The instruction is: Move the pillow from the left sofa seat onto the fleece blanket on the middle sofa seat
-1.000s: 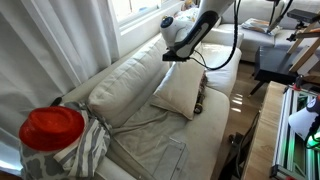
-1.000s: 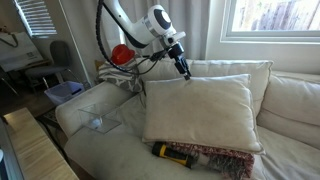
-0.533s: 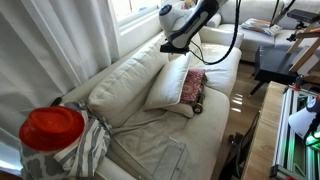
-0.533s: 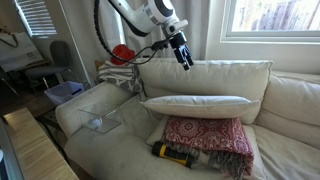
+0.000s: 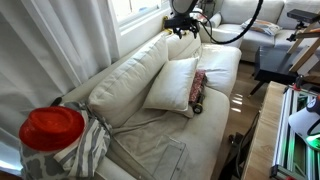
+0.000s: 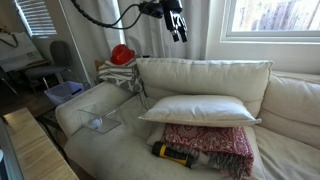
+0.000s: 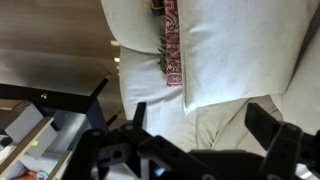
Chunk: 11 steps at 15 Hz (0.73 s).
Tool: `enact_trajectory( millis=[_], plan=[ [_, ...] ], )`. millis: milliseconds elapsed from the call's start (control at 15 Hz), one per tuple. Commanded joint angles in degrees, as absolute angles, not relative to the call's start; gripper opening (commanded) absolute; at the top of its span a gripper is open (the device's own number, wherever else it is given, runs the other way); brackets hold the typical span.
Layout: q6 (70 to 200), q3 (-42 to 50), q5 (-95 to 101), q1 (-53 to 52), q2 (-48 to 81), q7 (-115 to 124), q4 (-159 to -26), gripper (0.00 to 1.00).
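The scene was a living room with a cream sofa (image 6: 205, 74) under a window (image 6: 270, 15), its seat (image 6: 110, 152) covered in loose, wrinkled fabric. The jaws hung in the air above the sofa back, spread wide and gripping nothing; in the wrist view the two dark fingers (image 7: 265, 122) stood well apart with only cushion between them.

Well below the jaws lay one pillow (image 6: 200, 110), cream-white and square, on top of one blanket (image 6: 205, 142), red-pink with a pale pattern. In both exterior views the pillow (image 5: 172, 85) covered much of the blanket (image 5: 198, 88), whose folded front showed beneath it. The wrist view caught only a strip of the blanket (image 7: 171, 45) at the edge of the pillow (image 7: 240, 50).

Further below the jaws, just in front of the blanket, lay one yellow and black tool (image 6: 175, 153). One clear box (image 6: 100, 120) sat on the seat, off to the side and well apart from the jaws. One red hat (image 6: 122, 54) showed past the sofa arm.
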<state>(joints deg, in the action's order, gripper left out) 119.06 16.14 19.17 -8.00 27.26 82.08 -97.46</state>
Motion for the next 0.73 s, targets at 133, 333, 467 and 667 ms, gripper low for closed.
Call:
enact_trajectory(
  millis=[133, 333, 467, 667],
  plan=[
    [113.7, 11.9, 18.5, -5.2, 12.8, 79.9, -107.6, 1.00],
    [112.7, 10.2, 19.8, -4.7, 8.0, 81.1, -111.1, 1.00],
    [112.6, 9.4, 19.7, -3.7, 11.2, 81.2, -107.0, 1.00],
    [112.6, 8.9, 19.7, -3.3, 11.5, 81.2, -106.6, 1.00]
  ],
)
